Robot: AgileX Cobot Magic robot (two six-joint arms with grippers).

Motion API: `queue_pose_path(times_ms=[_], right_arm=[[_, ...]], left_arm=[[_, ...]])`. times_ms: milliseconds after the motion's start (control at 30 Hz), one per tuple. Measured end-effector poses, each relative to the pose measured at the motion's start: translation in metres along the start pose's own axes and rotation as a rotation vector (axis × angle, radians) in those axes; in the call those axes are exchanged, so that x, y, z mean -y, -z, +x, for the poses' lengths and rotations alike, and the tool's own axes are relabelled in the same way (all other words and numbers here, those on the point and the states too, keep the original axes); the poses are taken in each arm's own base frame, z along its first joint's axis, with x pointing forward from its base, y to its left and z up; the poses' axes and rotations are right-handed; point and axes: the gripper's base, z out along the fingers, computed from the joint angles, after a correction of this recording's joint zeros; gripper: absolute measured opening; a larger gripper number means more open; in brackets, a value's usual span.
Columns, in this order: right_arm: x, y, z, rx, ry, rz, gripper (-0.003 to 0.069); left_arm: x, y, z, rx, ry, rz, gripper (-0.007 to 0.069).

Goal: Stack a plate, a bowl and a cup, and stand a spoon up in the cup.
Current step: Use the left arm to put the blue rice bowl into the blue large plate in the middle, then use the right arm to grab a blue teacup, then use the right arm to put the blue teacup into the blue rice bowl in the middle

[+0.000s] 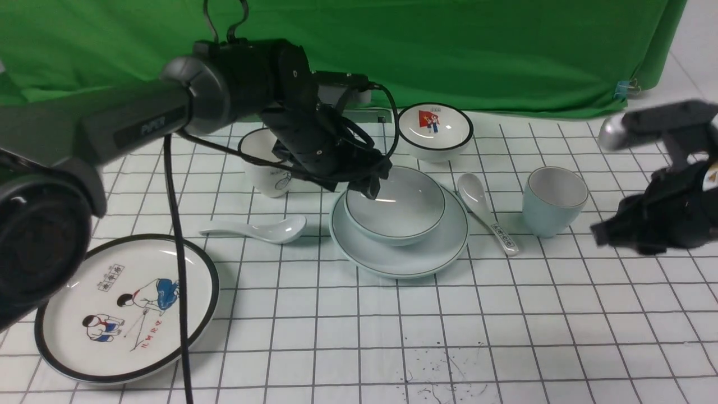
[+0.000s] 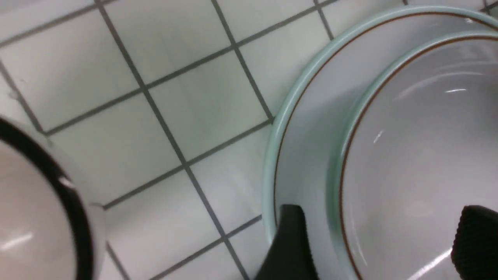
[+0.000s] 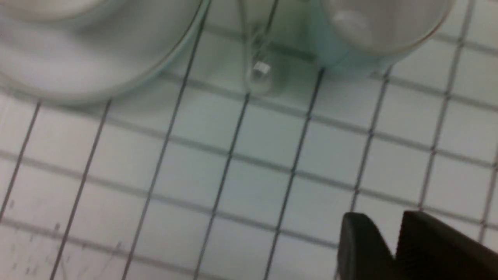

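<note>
Front view shows the first stacking step done: the bowl [image 1: 395, 210] sits upright on the plate [image 1: 401, 255] in the middle of the table [image 1: 505, 336], and nothing is in it. The left gripper [image 1: 369, 189] hangs at the bowl's left rim. In the left wrist view its fingers [image 2: 290, 241] stand wide apart, one outside the bowl wall over the plate and one inside the bowl, pressing on neither side (a bowl let go, as I judge it).

Two steps are left: the cup into the bowl, then the spoon into the cup. The cup [image 1: 555, 202] stands upright and empty on the table, right of the plate and apart from it. The spoon [image 1: 258, 229] lies flat just left of the plate. A printed spoon [image 1: 487, 212] lies between plate and cup.

The right gripper [image 3: 397, 249] hovers low to the right of the cup. Its fingertips show close together and blurred, with nothing between them; I cannot tell whether they are parted or closed.

The cartoon plate [image 1: 123, 308] and the picture bowl [image 1: 435, 132] hold nothing. The bicycle cup [image 1: 268, 165] is partly hidden behind the left arm.
</note>
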Motion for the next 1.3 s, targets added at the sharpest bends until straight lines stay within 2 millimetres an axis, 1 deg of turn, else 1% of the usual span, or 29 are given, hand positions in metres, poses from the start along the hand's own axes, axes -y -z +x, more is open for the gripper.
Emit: queue_pose_path(times_ms=[33,67,133,167,233,267,300,400,433,467,500,533,567,600,633,700,800,833,867,900,967,1000,1067,1133,1167,1200,1233,1267,1300], right_arm=[[0.008,0.001,-0.012,0.026,-0.015,0.015,0.0264],[0.012,-0.002,-0.017,0.027,-0.023,0.022,0.0292],[0.019,-0.01,-0.034,0.032,-0.032,0.032,0.0348],[0.022,-0.021,-0.042,0.02,-0.03,0.032,0.0382],[0.026,-0.044,-0.055,-0.01,-0.026,0.029,0.0413],[0.027,-0.054,-0.059,-0.026,-0.026,0.027,0.0418],[0.029,-0.07,-0.063,-0.051,-0.028,0.023,0.0424],[0.032,-0.095,-0.077,-0.085,-0.03,0.018,0.0426],[0.032,-0.1,-0.077,-0.095,-0.03,0.016,0.0426],[0.034,-0.111,-0.085,-0.108,-0.03,0.014,0.0426],[0.035,-0.118,-0.088,-0.119,-0.029,0.013,0.0426],[0.035,-0.123,-0.09,-0.127,-0.028,0.012,0.0425],[0.036,-0.13,-0.091,-0.142,-0.026,0.013,0.0418],[0.036,-0.13,-0.092,-0.14,-0.025,0.013,0.0418],[0.037,-0.137,-0.092,-0.158,-0.023,0.013,0.0389],[0.037,-0.143,-0.091,-0.174,-0.018,0.011,0.033],[0.037,-0.145,-0.09,-0.2,0.015,0.003,0.0164],[0.037,-0.143,-0.09,-0.205,0.029,0.002,0.0117],[0.037,-0.14,-0.092,-0.204,0.039,0.001,0.0087],[0.037,-0.138,-0.093,-0.207,0.047,0.001,0.0085],[0.037,-0.127,-0.099,-0.206,0.059,0.0,0.0087],[0.037,-0.113,-0.107,-0.186,0.062,-0.001,0.0087],[0.032,-0.095,-0.116,-0.157,0.071,-0.01,0.0087],[0.019,-0.073,-0.129,-0.108,0.091,-0.033,0.0087],[0.006,-0.064,-0.134,-0.084,0.112,-0.053,0.0087],[0.001,-0.061,-0.135,-0.074,0.121,-0.061,0.0087],[-0.021,-0.057,-0.14,-0.049,0.161,-0.094,0.0087],[-0.045,-0.057,-0.141,-0.033,0.207,-0.125,0.0087],[-0.062,-0.061,-0.142,-0.022,0.237,-0.148,0.0087]], left_arm=[[0.003,0.016,-0.004,0.022,-0.019,-0.01,0.0489],[0.005,0.029,-0.007,0.04,-0.032,-0.015,0.0489],[0.011,0.063,-0.014,0.092,-0.055,-0.026,0.0482],[0.018,0.092,-0.018,0.139,-0.069,-0.028,0.0466],[0.026,0.133,-0.017,0.209,-0.082,-0.028,0.0431],[0.029,0.148,-0.015,0.233,-0.087,-0.028,0.0415],[0.033,0.165,-0.011,0.26,-0.092,-0.028,0.0394],[0.04,0.204,0.006,0.323,-0.105,-0.038,0.0337],[0.04,0.205,0.009,0.32,-0.105,-0.04,0.0329],[0.043,0.221,0.023,0.345,-0.109,-0.045,0.0297],[0.044,0.226,0.032,0.345,-0.11,-0.049,0.0275],[0.043,0.226,0.039,0.333,-0.108,-0.05,0.0265],[0.043,0.228,0.051,0.319,-0.108,-0.055,0.0248],[0.043,0.23,0.051,0.324,-0.109,-0.056,0.0245],[0.042,0.227,0.068,0.291,-0.105,-0.064,0.023],[0.04,0.224,0.084,0.263,-0.101,-0.07,0.0222],[0.037,0.217,0.109,0.234,-0.089,-0.086,0.0221],[0.035,0.214,0.116,0.222,-0.087,-0.095,0.0221],[0.034,0.212,0.122,0.215,-0.088,-0.102,0.0221],[0.032,0.209,0.127,0.207,-0.092,-0.11,0.0221],[0.029,0.202,0.137,0.187,-0.101,-0.128,0.0221],[0.027,0.196,0.141,0.183,-0.106,-0.139,0.0221],[0.024,0.19,0.146,0.184,-0.112,-0.151,0.0221],[0.022,0.184,0.149,0.2,-0.115,-0.159,0.0221],[0.022,0.182,0.15,0.215,-0.116,-0.162,0.0223],[0.022,0.182,0.15,0.221,-0.116,-0.163,0.0223],[0.021,0.18,0.15,0.238,-0.116,-0.165,0.0223],[0.021,0.18,0.15,0.25,-0.113,-0.164,0.0223],[0.021,0.18,0.149,0.258,-0.113,-0.164,0.0224]])
